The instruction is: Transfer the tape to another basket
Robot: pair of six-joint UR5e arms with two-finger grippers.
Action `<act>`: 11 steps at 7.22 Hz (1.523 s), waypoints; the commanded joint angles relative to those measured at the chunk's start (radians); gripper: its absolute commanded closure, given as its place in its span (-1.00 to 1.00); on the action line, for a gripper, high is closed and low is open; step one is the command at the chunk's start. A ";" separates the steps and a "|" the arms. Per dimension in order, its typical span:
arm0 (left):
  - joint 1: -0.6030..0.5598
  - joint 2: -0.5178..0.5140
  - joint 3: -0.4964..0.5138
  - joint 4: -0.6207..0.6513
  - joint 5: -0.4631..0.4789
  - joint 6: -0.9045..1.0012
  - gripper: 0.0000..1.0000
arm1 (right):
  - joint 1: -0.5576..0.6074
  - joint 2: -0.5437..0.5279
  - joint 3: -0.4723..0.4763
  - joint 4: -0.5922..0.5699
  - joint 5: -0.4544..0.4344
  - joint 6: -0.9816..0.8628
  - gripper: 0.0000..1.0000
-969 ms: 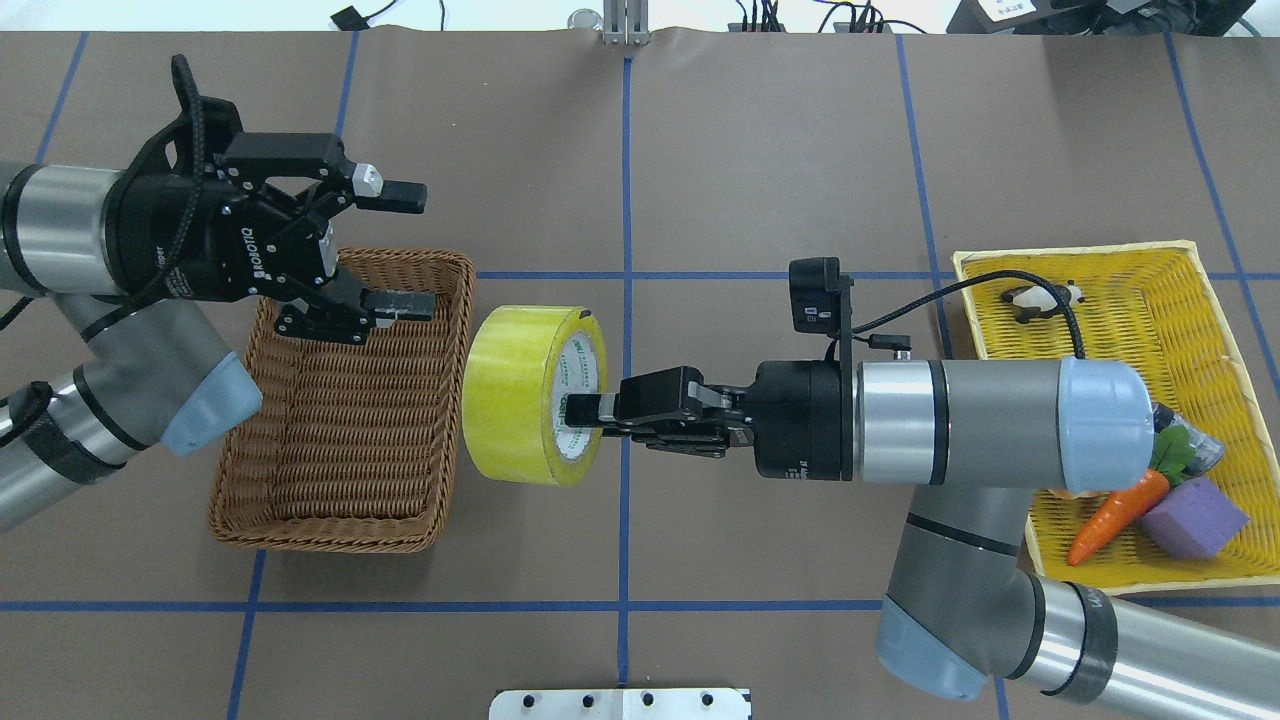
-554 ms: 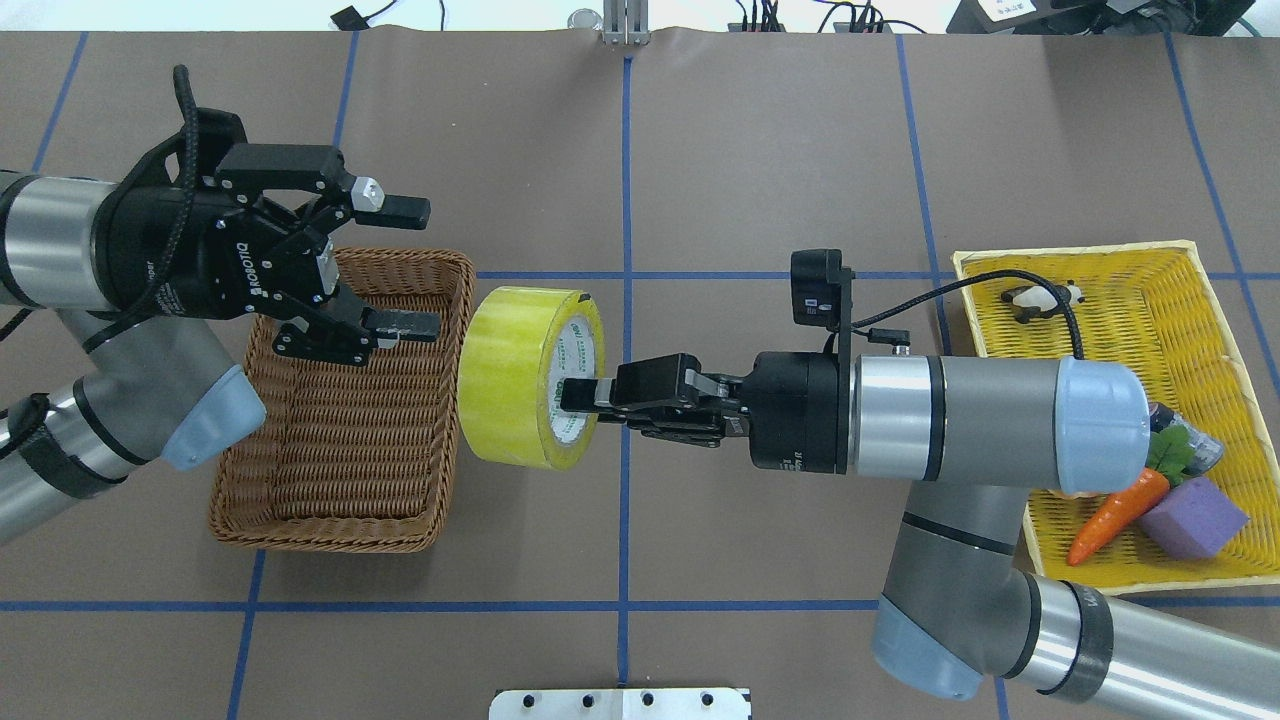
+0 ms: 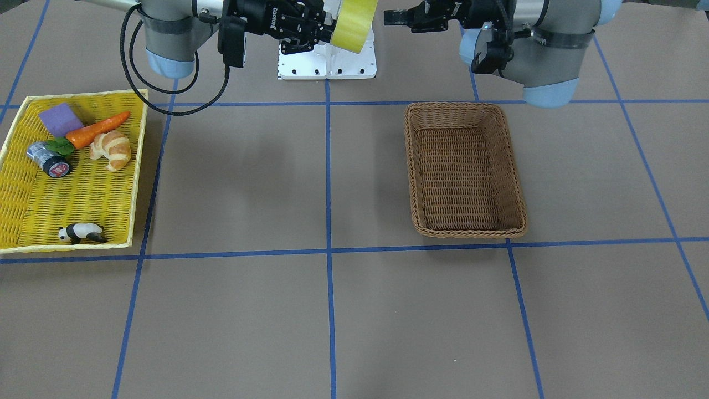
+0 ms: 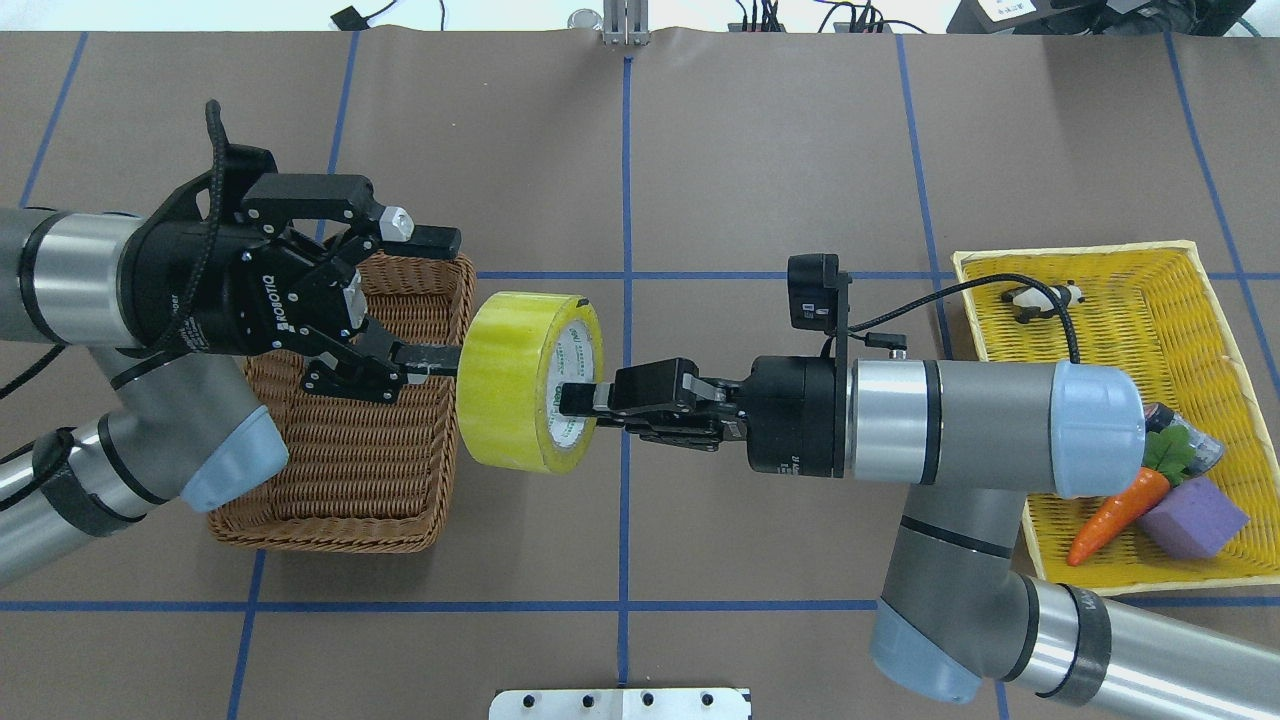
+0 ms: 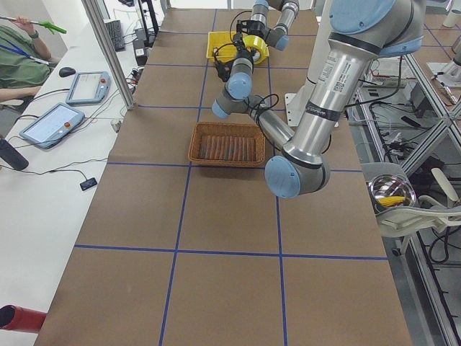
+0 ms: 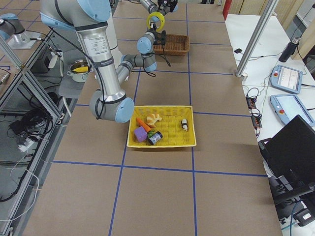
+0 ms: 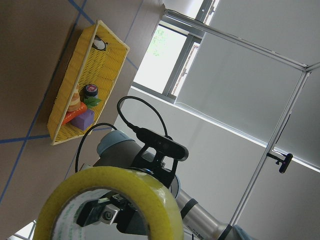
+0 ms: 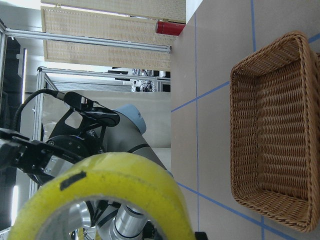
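Above the table (image 4: 760,150), just off the side of the basket (image 4: 320,535) nearest the middle, one roll of tape (image 4: 510,380) hangs in the air between the two grippers. It stands on edge with its axis level, running from one gripper toward the other, so one open end faces each of them. The right gripper (image 4: 580,402) is clamped on the tape's wall, with one finger inside the core. The left gripper (image 4: 450,298) has its fingers spread wide; its lower finger reaches the roll's near face, though whether it touches cannot be told. The tape is wide, translucent yellow-green, with a whitish core printed in green and a small dark mark at its edge. There is one brown wicker basket, and one yellow tray (image 4: 1180,300) well apart from it. The tray holds five things: a purple block (image 4: 1195,518), a carrot (image 4: 1118,515), a croissant (image 3: 112,149), a small can (image 3: 49,159) and a panda (image 4: 1040,298).
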 commanded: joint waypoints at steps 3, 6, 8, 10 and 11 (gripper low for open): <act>0.068 -0.009 0.003 0.004 0.052 0.007 -0.74 | -0.012 -0.001 0.000 0.001 0.001 0.000 1.00; 0.072 -0.013 0.003 0.007 0.052 0.009 -0.37 | -0.015 -0.001 -0.002 0.001 0.002 -0.002 1.00; 0.072 -0.013 0.004 0.007 0.052 0.015 -0.23 | -0.016 -0.002 0.000 0.001 0.002 -0.002 1.00; 0.070 -0.012 0.004 0.006 0.052 0.015 -0.09 | -0.016 -0.001 0.000 0.001 0.002 -0.002 1.00; 0.072 -0.010 0.004 0.006 0.052 0.015 -0.04 | -0.018 -0.004 -0.002 0.034 -0.001 0.000 1.00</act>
